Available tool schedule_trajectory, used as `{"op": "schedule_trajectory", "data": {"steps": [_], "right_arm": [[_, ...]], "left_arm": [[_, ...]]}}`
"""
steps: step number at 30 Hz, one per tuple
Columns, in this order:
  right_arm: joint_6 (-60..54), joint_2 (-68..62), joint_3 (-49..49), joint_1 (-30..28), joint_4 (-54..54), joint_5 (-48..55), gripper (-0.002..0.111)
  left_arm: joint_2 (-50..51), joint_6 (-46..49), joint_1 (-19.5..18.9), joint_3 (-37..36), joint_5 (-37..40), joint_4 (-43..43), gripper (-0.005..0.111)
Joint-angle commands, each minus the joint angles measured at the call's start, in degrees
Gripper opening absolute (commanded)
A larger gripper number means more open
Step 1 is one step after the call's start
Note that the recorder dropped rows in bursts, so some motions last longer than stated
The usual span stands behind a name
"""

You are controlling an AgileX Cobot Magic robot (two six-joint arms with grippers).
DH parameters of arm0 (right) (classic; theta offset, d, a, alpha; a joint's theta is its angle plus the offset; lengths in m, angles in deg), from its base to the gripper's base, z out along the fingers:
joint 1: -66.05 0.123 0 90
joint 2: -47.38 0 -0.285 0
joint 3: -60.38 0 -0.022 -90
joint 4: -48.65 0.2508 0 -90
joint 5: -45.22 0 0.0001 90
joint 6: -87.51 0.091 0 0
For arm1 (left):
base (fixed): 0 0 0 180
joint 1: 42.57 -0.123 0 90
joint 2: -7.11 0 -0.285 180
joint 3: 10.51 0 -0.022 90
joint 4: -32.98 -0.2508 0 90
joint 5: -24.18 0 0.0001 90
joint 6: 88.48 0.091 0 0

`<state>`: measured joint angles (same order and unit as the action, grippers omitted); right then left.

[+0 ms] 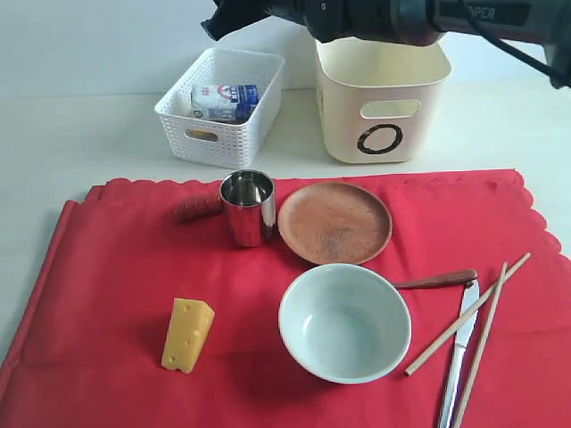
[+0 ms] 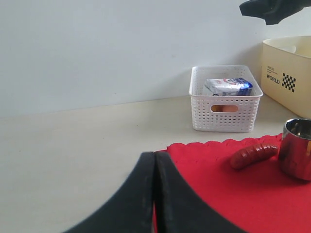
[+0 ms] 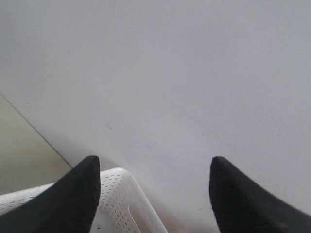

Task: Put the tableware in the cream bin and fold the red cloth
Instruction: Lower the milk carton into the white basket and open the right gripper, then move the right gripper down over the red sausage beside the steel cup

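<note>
Pale surface (image 1: 89, 134) runs back to a blank wall, and the red cloth (image 1: 116, 267) covers its near part. Taking the bowl (image 1: 344, 323) as the dial's centre, the wooden plate (image 1: 335, 223) lies at 12, the steel cup (image 1: 247, 207) at 11, the spoon at 2, and the knife (image 1: 459, 348) and chopsticks (image 1: 473, 312) between 3 and 4. The cream bin (image 1: 357, 116) stands off the cloth at 12, the white basket (image 1: 214, 134) at 11. No tableware is binned yet.

My right fingers (image 3: 77, 194) hang high over the basket, spread wide and empty. My left fingers (image 2: 136, 194) are pressed together well short of the cloth's 10 o'clock corner.

I judge the cup a sensible first pick. I should drop straight down and straddle its wall away from the sausage (image 1: 198, 207) at its 9. Steel is slick, so I should grip firmly, then release low inside the bin
</note>
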<state>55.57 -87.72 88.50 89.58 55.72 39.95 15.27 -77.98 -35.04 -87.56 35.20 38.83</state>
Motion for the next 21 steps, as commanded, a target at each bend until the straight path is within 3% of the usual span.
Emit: {"op": "schedule_trajectory", "data": {"steps": [1,9,15,21], "right_arm": [[-0.1,4.9,0.2,-0.4,-0.4,7.6,0.061],[0.1,13.4,0.2,-2.0,-0.5,27.2,0.051],[-2.2,17.6,0.2,-1.6,0.2,41.8,0.051],[-17.3,17.3,0.2,-1.6,14.9,58.1,0.051]], "left_arm": [[-0.4,-0.2,-0.3,-0.2,0.0,0.0,0.001],[-0.4,-0.1,-0.3,-0.2,0.0,0.0,0.001],[-0.4,-0.1,-0.3,-0.2,0.0,0.0,0.001],[-0.4,-0.3,-0.3,-0.2,0.0,0.0,0.001]]}}
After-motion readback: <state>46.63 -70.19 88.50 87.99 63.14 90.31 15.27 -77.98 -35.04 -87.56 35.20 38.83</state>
